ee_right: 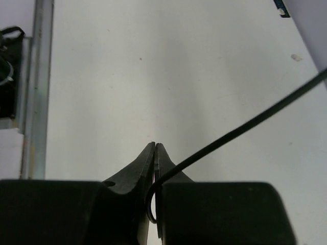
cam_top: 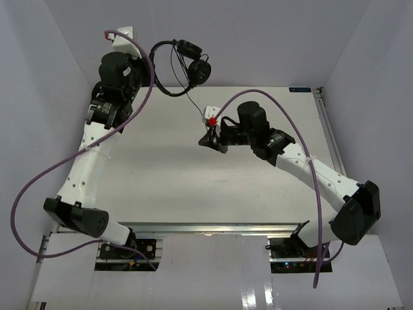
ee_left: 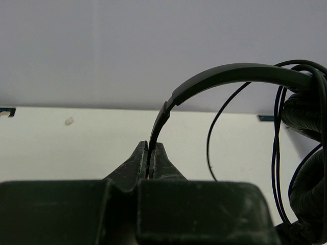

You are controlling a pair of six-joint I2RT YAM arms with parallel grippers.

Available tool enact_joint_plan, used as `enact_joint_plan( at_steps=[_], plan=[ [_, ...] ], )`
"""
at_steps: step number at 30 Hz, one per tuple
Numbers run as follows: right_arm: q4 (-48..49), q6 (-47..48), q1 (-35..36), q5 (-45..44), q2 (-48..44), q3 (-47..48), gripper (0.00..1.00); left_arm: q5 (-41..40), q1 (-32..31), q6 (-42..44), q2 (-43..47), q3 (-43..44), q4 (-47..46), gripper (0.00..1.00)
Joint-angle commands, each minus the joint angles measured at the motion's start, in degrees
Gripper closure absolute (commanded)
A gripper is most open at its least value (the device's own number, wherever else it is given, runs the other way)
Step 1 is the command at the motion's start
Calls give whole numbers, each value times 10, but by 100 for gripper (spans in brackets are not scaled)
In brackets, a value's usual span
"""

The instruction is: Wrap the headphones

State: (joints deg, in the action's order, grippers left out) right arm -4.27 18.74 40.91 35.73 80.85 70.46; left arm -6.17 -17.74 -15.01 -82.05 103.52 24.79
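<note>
you have black headphones (cam_top: 200, 70), a plain white table (cam_top: 161, 187), white arms (cam_top: 87, 171) with black joints, purple robot cables (cam_top: 152, 71), two red spots (cam_top: 211, 121).

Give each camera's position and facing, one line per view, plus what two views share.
Top external: above and behind the robot, looking down on the table; left arm and right arm show.
Left wrist: on the left arm, facing the back wall; left claw shut on the headphones.
Right wrist: on the right arm, facing across the table; right claw shut on the cable.
Top and left wrist both show the earcups.
</note>
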Motion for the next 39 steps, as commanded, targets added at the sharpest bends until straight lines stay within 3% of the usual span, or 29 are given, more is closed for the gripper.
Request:
enact_joint_plan(
  at_steps=[1,7,14,19,24,33,39],
  plan=[
    [-207,185,73,-227,-20,84,92,-52,1,58,-67,-42,-10,100],
    [-204,330,130,-472,-48,125,92,-40,-2,99,-115,-145,-49,100],
    [-106,457,116,-579,-24,131,92,46,-45,124,-92,-246,-75,100],
    [-61,453,66,-532,-17,103,92,152,-57,138,-9,-328,-79,100],
    [-45,375,-13,-379,-11,75,92,257,-70,148,62,-383,-75,100],
    [-37,260,-98,-185,51,119,92,350,-97,141,88,-364,-52,100],
    [-28,158,-125,-100,88,128,92,382,-99,109,92,-340,-63,100]
  ],
)
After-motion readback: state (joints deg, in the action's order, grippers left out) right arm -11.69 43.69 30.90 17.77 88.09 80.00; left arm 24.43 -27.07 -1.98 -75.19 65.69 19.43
